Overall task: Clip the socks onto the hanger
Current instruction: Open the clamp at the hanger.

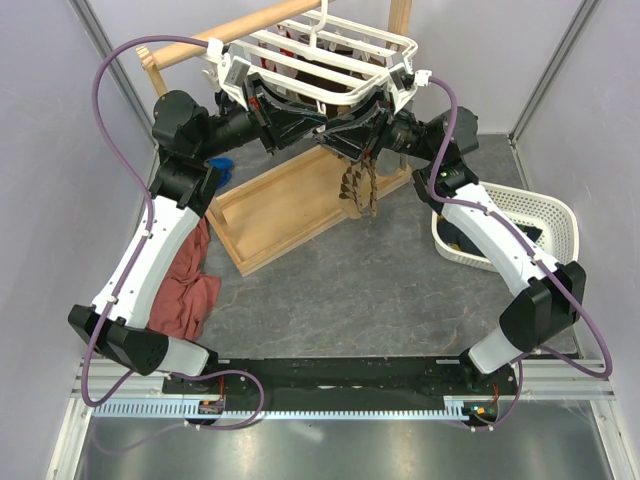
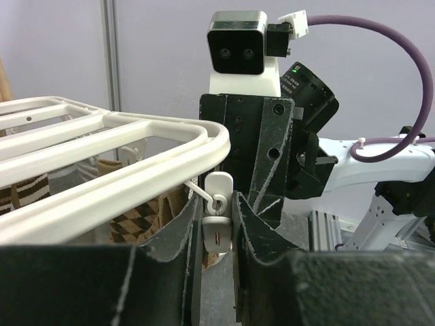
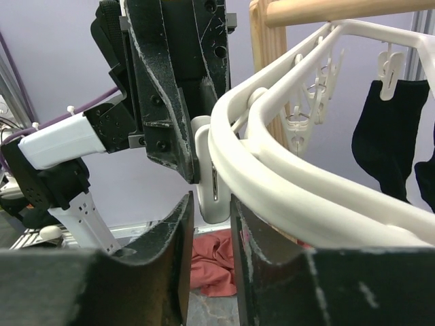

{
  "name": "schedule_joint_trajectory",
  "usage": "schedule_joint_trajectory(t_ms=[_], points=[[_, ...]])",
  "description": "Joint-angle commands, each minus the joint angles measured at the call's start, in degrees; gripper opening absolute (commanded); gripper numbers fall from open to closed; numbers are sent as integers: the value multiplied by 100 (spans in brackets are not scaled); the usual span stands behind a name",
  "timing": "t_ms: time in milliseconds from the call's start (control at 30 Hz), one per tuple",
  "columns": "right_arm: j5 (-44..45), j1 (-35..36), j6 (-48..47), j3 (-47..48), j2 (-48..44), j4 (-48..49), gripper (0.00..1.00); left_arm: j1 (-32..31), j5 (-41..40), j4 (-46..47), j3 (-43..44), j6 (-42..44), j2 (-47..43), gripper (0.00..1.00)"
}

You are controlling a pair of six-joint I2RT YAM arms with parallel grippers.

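The white hanger (image 1: pixel 400 45) hangs from the wooden pole at the back. My left gripper (image 1: pixel 325 128) and right gripper (image 1: pixel 350 135) meet nose to nose at its near rim. In the left wrist view the hanger's rim (image 2: pixel 136 163) carries a white clip peg (image 2: pixel 217 234), and my left gripper (image 2: pixel 216 200) is shut on it, both fingers touching it. In the right wrist view my right gripper (image 3: pixel 211 198) stands narrowly open round the lower end of the peg (image 3: pixel 207 156), under the rim (image 3: pixel 292 183). Neither holds a sock. No navy or mustard sock shows clearly.
A brown argyle sock (image 1: pixel 358 190) hangs just below the grippers. Black socks (image 3: pixel 387 129) hang from far pegs. The wooden stand's base (image 1: pixel 290 215) lies under the hanger. A red cloth (image 1: pixel 185 290) and a blue cloth (image 1: pixel 220 165) lie left. A white mesh basket (image 1: pixel 545 215) with dark items stands right.
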Motion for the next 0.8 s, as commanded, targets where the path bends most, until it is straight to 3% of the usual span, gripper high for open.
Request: schedule_joint_trajectory(t_ms=[0,200,333,467,500,600,633,767], points=[[-244,95,82,268,42,484,30,-68,446,166,186,-247,57,2],[-350,104,355,241,77,879,19,-68,508,166,98,-291,92,2],[-376,104,356,180,51,1055,1,-68,482,175,54,-291,110,2],[-298,112,49,48,-54,829,0,-68,333,44,80,-221,75,9],[-254,112,-57,22,-89,714,0,-68,228,-140,89,-125,40,12],[-8,121,-689,-75,-265,90,0,-77,-219,-483,115,138,-170,36],[97,130,-882,-119,-318,-233,0,-68,-387,-710,72,209,-224,49],[598,183,-1656,-172,-581,-1035,0,-94,-1327,-1213,-130,350,-645,64]])
